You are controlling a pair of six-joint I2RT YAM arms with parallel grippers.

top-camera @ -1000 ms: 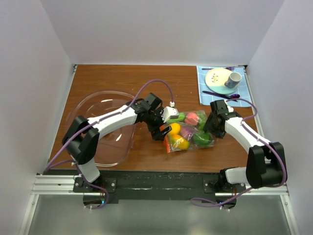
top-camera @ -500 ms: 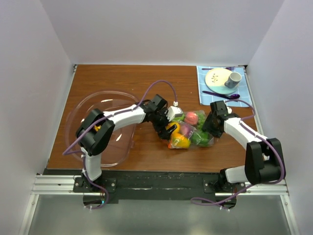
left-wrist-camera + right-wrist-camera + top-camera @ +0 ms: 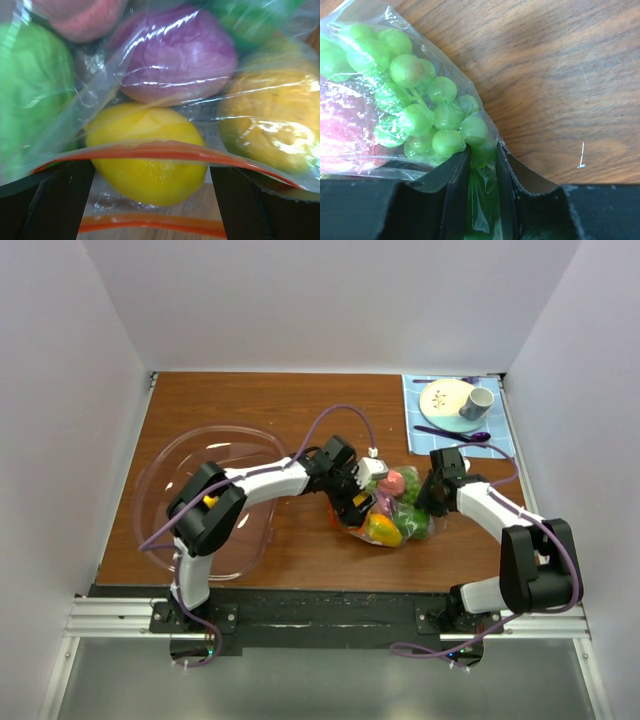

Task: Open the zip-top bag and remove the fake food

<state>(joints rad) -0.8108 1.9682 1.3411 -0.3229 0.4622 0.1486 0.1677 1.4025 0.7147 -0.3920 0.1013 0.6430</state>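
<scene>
The zip-top bag [image 3: 392, 512] lies on the table's centre-right with the fake food inside. My left gripper [image 3: 357, 506] is at its left end, open. In the left wrist view its jaws stand wide on either side of a yellow lemon [image 3: 150, 155]. One orange zip strip [image 3: 150, 151] arches over the lemon and the other lies on the wood below, so the mouth gapes. A purple piece [image 3: 175, 55] sits behind. My right gripper [image 3: 431, 502] is shut on the bag's right corner [image 3: 482, 200], pinching plastic beside green grapes [image 3: 420, 107].
A large clear bowl [image 3: 175, 455] stands at the left, under the left arm. A blue mat [image 3: 425, 390] at the back right holds a plate [image 3: 442, 397], a cup [image 3: 477, 402] and purple spoons. White walls close in three sides.
My left gripper has moved right, up to the bag's open mouth and around the lemon. The right jaws have narrowed onto the bag's corner. The bag has stayed about where it was.
</scene>
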